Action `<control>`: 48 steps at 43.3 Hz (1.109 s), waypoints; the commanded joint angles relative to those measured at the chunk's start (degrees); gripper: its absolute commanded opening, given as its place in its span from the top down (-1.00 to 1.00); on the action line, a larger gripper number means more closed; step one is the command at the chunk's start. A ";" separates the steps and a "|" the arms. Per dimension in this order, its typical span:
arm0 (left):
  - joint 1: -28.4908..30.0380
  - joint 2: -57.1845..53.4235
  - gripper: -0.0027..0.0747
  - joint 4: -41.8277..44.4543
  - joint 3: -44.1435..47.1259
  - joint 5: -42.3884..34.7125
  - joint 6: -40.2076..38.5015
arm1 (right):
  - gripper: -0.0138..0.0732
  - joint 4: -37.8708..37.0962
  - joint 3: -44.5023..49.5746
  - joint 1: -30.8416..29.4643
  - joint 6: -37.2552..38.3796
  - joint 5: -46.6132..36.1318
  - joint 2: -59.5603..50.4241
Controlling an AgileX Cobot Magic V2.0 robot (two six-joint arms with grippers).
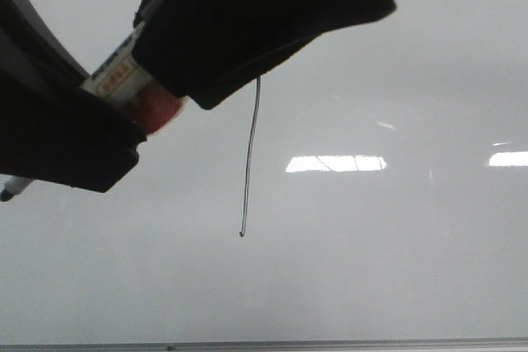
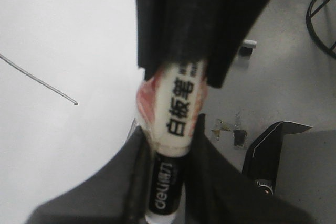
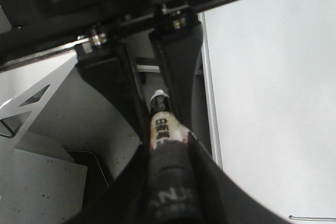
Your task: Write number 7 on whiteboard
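On the whiteboard (image 1: 396, 269), a glossy pale grey sheet with bright rectangular glints and a thin metal strip along its near edge, we see the number 7 (image 1: 250, 154) only in part: a thin black, nearly vertical stroke ending in a tiny hook. Its top bar is hidden from us.

The 7 (image 1: 250, 154) lies on the whiteboard (image 1: 396, 269), left of the board's middle, its long stroke running from behind the grippers toward the near edge strip (image 1: 330, 342). A marker (image 1: 132, 88) sits above and left of the stroke, between the left gripper (image 1: 74, 133) and the right gripper (image 1: 256, 14), both of which close on it.
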 commanded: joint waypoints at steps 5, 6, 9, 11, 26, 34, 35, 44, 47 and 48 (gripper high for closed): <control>0.03 -0.59 0.98 -1.77 -2.01 -3.90 -2.86 | 0.15 2.84 -1.61 -0.01 0.96 -3.99 -1.64; 0.03 -0.59 0.98 -1.77 -2.01 -3.90 -2.86 | 0.04 3.12 -1.61 -0.01 1.31 -4.25 -1.64; 0.03 -0.59 0.98 -1.77 -2.01 -3.90 -2.86 | -0.36 4.03 -1.61 -0.01 3.57 -5.24 -1.64; 0.03 -0.59 0.98 -1.77 -2.01 -3.90 -2.86 | -0.56 4.24 -1.61 -0.01 5.16 -6.07 -1.74; 15.36 6.27 0.98 -1.64 -2.01 -4.73 -12.50 | -0.70 4.19 -1.19 -9.47 11.56 -7.50 -10.11; 35.07 10.59 0.98 -2.44 -2.01 -5.92 -13.98 | -0.67 4.13 5.30 -19.68 16.12 -6.39 -20.15; 37.78 10.73 0.98 -2.99 -2.01 -6.05 -13.98 | -0.67 4.13 6.54 -20.89 16.37 -6.59 -21.82; 52.66 10.82 0.98 -4.34 -2.01 -8.14 -13.98 | -0.67 4.05 21.57 -34.49 18.50 -9.47 -38.34; 55.36 10.82 0.98 -4.34 -2.01 -9.56 -13.98 | -0.67 4.28 26.03 -38.28 21.24 -12.29 -43.68; 56.06 10.82 0.98 -4.34 -1.89 -10.55 -13.98 | -0.67 4.53 27.20 -39.49 22.38 -13.44 -45.19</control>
